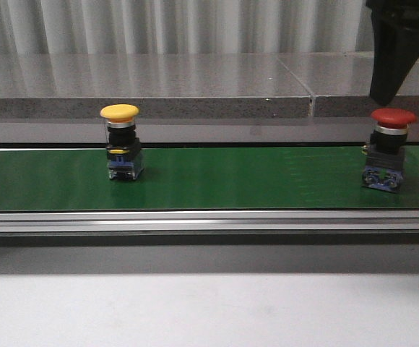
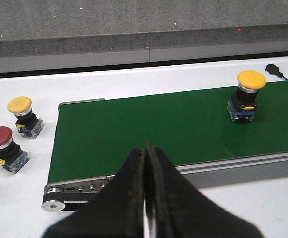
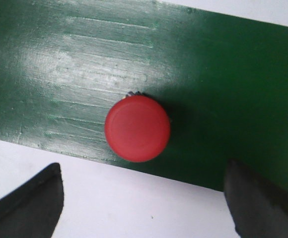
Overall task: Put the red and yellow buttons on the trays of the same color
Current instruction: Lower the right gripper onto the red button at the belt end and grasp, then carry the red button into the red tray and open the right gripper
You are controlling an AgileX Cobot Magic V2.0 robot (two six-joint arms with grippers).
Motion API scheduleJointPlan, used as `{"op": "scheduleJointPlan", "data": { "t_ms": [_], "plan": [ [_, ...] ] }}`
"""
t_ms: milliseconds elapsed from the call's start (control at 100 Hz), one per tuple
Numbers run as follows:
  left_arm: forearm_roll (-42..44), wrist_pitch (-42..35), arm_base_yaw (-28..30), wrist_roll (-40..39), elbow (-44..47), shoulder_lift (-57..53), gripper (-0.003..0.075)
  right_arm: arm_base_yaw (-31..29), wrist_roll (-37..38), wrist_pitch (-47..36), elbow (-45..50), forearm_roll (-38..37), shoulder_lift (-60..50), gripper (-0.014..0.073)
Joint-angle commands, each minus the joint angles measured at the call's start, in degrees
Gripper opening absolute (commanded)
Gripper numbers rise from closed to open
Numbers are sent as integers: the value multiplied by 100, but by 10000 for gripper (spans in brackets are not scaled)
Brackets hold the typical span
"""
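Observation:
A yellow button (image 1: 120, 150) stands upright on the left part of the green belt (image 1: 253, 181); the left wrist view shows it too, as the yellow button (image 2: 247, 95). Upright on the belt's right end is a red button (image 1: 390, 148). My right gripper (image 3: 144, 171) hangs open above that red button (image 3: 137, 129), its cap seen from above just beyond the two fingertips. One dark finger (image 1: 396, 50) shows above the button in the front view. My left gripper (image 2: 145, 149) is shut and empty, short of the belt's near edge. No trays are in view.
On the white table beside the belt's end stand another yellow button (image 2: 25, 115) and another red button (image 2: 3, 148). A grey stone ledge (image 1: 195, 94) runs behind the belt. The belt's metal rail (image 1: 209, 220) lines its front edge.

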Motion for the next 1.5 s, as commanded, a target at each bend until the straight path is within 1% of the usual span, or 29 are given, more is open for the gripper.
{"op": "scheduleJointPlan", "data": {
  "t_ms": [0,130,180,230,280,320,400,450,500,750,840,940,1030,1140,1340,1490],
  "plan": [
    [-82,-402,-42,5,-151,62,-20,-25,61,-255,-184,33,49,647],
    [-82,-402,-42,5,-151,62,-20,-38,61,-475,-184,27,409,645],
    [-82,-402,-42,5,-151,62,-20,-38,61,-489,-184,27,513,625],
    [-82,-402,-42,5,-151,62,-20,-38,61,-481,-184,27,587,572],
    [-82,-402,-42,5,-151,62,-20,-38,61,-494,-184,27,628,492],
    [-82,-402,-42,5,-151,62,-20,-38,61,-520,-184,27,634,407],
    [-82,-402,-42,5,-151,62,-20,-38,61,-588,-184,27,634,297],
    [-82,-402,-42,5,-151,62,-20,-38,61,-621,-184,27,629,254],
    [-82,-402,-42,5,-151,62,-20,-38,61,-660,-184,27,622,232],
    [-82,-402,-42,5,-151,62,-20,-84,61,-707,-184,-95,518,230],
    [-82,-402,-42,5,-151,62,-20,-230,55,-747,-184,-157,439,230],
    [-82,-402,-42,5,-151,62,-20,-476,55,-727,-189,-388,380,230],
    [-82,-402,-42,5,-151,62,-20,-831,55,-575,-246,-524,382,230],
    [-82,-402,-42,5,-151,62,-20,-1424,55,-300,-436,-575,382,230],
    [-82,-402,-42,5,-151,62,-20,-2534,55,-273,-930,-575,411,230],
    [-82,-402,-42,5,-151,62,-20,-3084,55,-190,-1247,-575,631,230]
  ]
}}
